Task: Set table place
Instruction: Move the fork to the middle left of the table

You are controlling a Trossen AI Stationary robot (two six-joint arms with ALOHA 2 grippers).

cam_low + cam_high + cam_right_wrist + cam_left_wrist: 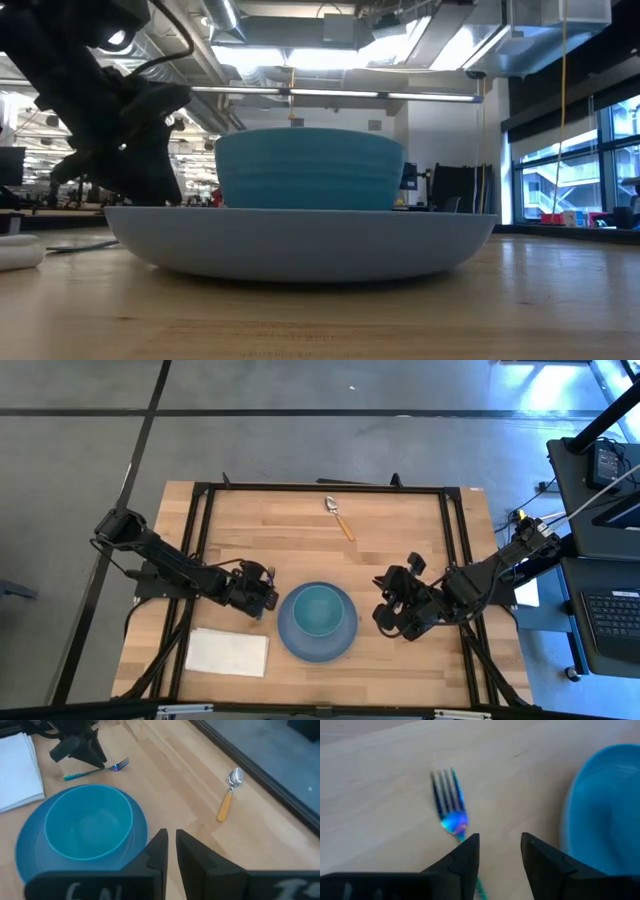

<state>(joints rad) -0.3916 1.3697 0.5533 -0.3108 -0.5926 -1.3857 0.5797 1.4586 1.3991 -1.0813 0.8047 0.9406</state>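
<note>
Bowl on plate; napkin, spoon lie around.

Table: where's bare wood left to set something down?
Free: the table between spoon and plate; left far corner; near strip right of plate. Crowded: fork and left gripper at the plate's upper left; right gripper hugs the plate's right.

One camera looks straight down on my whole tabletop. Another sits at tabletop height, very near the plate and bowl. My wrist cameras look past each end effector — both catch the fork, at 10 o'clock of the plate overhead.
</note>
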